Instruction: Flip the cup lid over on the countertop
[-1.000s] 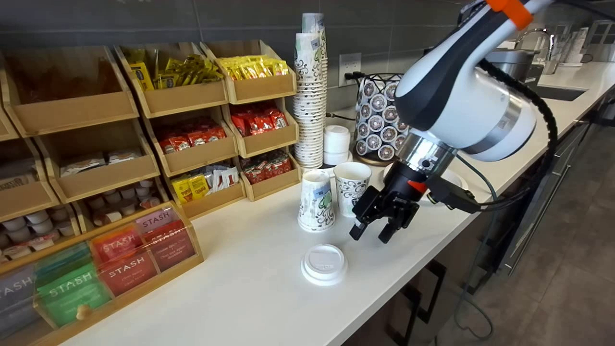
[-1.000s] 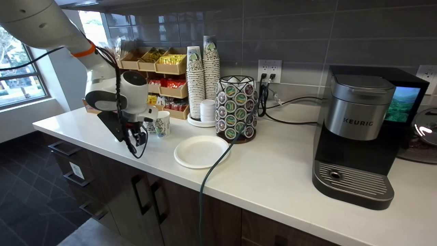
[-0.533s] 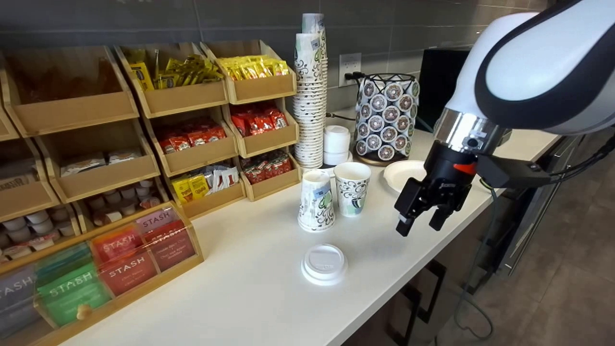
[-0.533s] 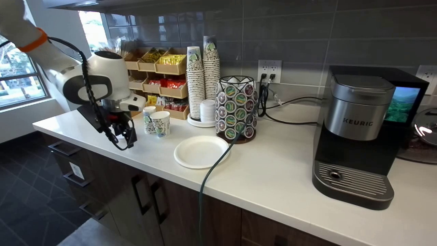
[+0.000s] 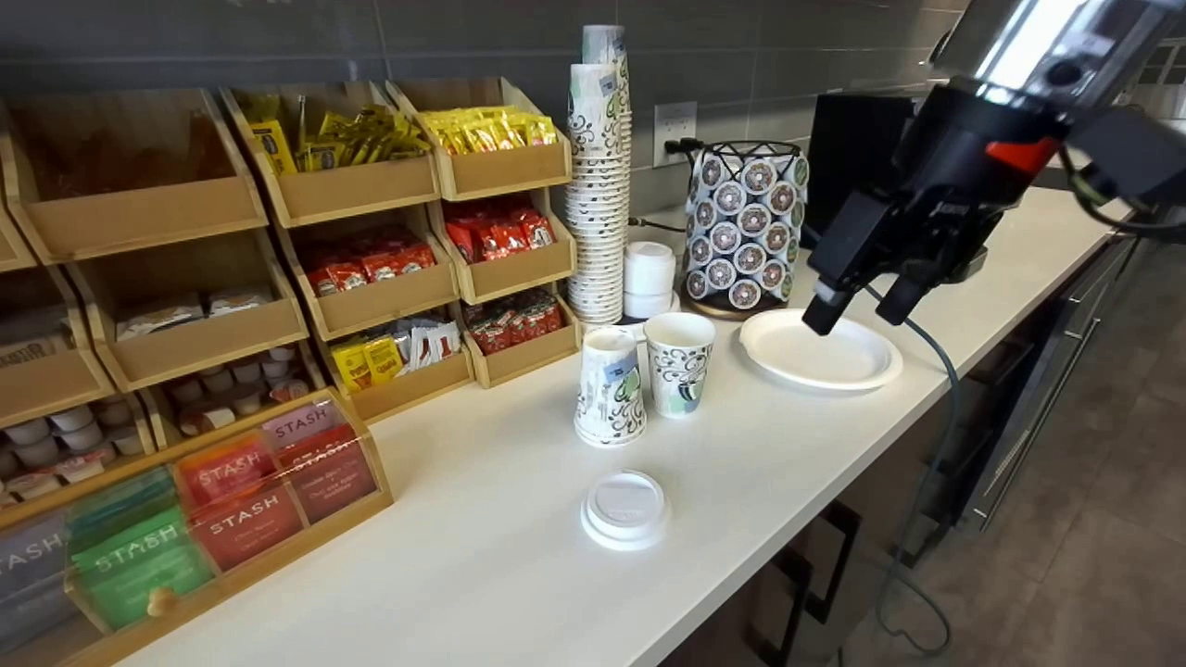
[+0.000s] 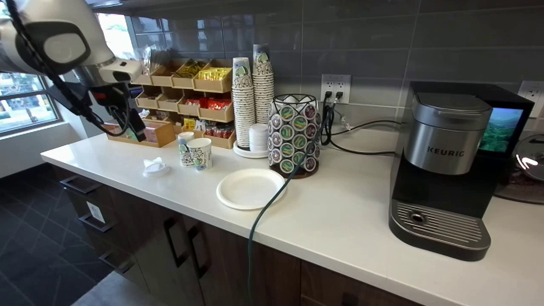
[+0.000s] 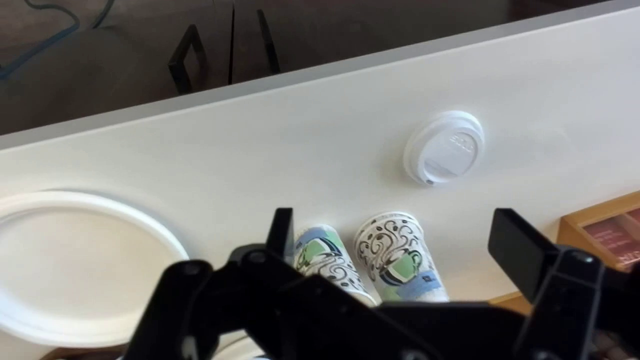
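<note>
On the countertop (image 5: pixel 463 565) sits the cup lid (image 5: pixel 625 509), apparently top up.

STASH on packets (image 5: pixel 246 537), KEURIG on the coffee machine (image 6: pixel 448 142)

both exterior views: differing downward slants, sharing countertop (image 5: pixel 500 565), cups (image 6: pixel 200 156), plate (image 6: pixel 250 189) | wrist view: nearer, down past fingers (image 7: pixel 517 250)

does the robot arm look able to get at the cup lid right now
Probably yes: the gripper is open, and the cup lid lies uncovered on the countertop. The nearest paper cup stands apart from it, so the way seems free, though the gripper must first move across and down.
</note>
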`<state>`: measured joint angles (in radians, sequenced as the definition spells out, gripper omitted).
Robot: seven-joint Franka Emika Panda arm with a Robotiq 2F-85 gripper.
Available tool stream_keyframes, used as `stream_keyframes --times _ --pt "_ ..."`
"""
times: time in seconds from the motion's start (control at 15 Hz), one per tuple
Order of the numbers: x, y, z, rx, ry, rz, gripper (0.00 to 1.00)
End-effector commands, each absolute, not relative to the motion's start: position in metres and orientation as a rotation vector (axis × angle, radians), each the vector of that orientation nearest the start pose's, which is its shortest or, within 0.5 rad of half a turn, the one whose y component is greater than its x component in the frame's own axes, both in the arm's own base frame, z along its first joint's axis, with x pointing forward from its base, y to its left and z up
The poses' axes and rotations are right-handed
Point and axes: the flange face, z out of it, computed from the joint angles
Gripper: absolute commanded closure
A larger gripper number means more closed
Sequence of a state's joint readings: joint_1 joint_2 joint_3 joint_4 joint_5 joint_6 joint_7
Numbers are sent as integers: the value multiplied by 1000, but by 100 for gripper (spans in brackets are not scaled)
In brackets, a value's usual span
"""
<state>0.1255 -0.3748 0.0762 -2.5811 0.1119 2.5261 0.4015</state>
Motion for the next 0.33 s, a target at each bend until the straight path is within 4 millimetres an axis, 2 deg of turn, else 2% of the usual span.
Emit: stream_keyframes --times 0.0,0.13,0.27 --pt "418 93 436 -2939 355 -434 0" --pt "401 99 453 -2930 271 -437 0" --pt "395 99 455 -2927 252 -444 0"
